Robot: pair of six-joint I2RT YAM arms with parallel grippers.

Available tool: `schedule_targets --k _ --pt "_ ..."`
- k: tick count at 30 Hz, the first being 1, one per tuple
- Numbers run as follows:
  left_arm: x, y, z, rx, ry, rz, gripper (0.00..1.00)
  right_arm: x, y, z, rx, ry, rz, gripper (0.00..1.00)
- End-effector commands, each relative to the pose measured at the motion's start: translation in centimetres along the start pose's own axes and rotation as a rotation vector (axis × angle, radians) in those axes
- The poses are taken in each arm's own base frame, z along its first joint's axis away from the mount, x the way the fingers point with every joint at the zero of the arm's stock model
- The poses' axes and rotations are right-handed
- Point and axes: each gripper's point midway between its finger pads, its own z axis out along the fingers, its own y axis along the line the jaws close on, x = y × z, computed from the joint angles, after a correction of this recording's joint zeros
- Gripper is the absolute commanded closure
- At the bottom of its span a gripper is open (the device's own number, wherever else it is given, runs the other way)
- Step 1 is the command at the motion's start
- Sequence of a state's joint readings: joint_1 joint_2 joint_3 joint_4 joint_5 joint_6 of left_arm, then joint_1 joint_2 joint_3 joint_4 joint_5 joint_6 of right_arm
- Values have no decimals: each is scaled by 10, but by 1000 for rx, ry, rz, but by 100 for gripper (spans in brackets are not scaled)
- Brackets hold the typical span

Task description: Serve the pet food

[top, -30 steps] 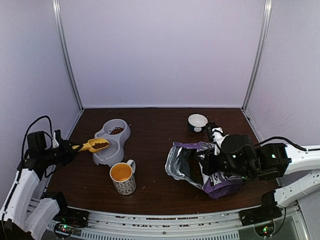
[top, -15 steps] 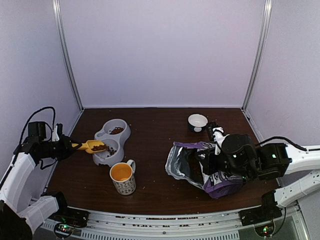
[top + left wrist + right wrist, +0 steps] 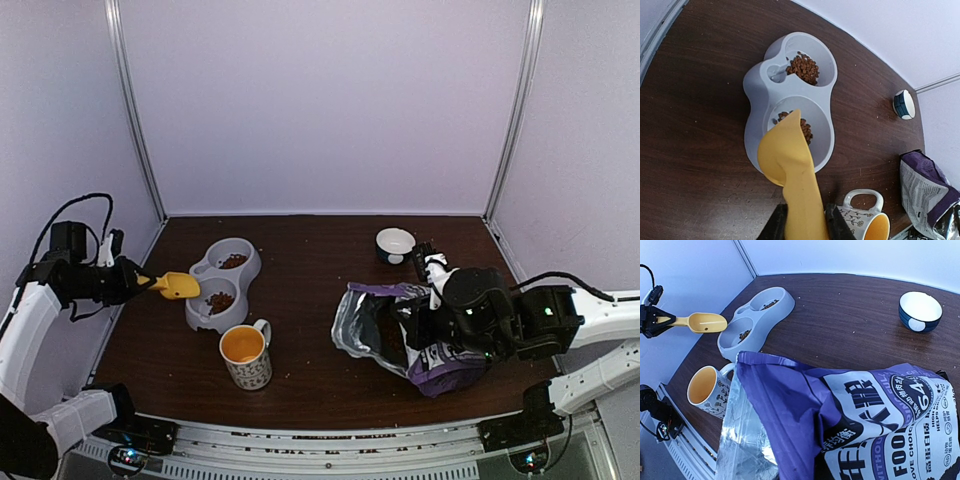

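The left gripper is shut on the handle of the yellow scoop. The scoop hangs empty and tipped, just left of the grey double bowl. Brown kibble lies in the far compartment and in the near one. The right gripper holds the purple food bag with its silver-lined mouth open toward the left. The bag hides the right gripper's fingers in the right wrist view.
A patterned mug with an orange inside stands in front of the double bowl. A small blue and white bowl sits at the back right. White walls close in the table on three sides.
The scoop held kibble over the near compartment, tipped it out there, and has drawn back to the left, now empty. The right arm and bag have not moved.
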State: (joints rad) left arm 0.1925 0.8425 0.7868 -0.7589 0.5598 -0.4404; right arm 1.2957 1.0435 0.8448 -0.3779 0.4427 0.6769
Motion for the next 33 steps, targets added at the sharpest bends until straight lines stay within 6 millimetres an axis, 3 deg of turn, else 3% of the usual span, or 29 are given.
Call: schedule_targets --k 1,7,16,23,27,33 --pt "-12 -8 -8 -32 -21 97 100 -21 -2 -6 32 -52 -11 100" --pt "-24 -17 -21 -78 -52 178 100 -27 -13 -15 98 -40 -71 100" --pt "-31 -32 -31 -87 -47 301 100 -21 -74 -36 344 91 -131 100" --pt "-28 -48 -33 -18 -35 328 100 -21 -106 -55 440 222 -136 99" --pt "-25 -46 -30 -19 -25 318 100 -14 -120 -60 477 316 -145 93" --pt "-22 -46 -32 -17 -30 317 100 -7 -137 -60 534 393 -146 71"
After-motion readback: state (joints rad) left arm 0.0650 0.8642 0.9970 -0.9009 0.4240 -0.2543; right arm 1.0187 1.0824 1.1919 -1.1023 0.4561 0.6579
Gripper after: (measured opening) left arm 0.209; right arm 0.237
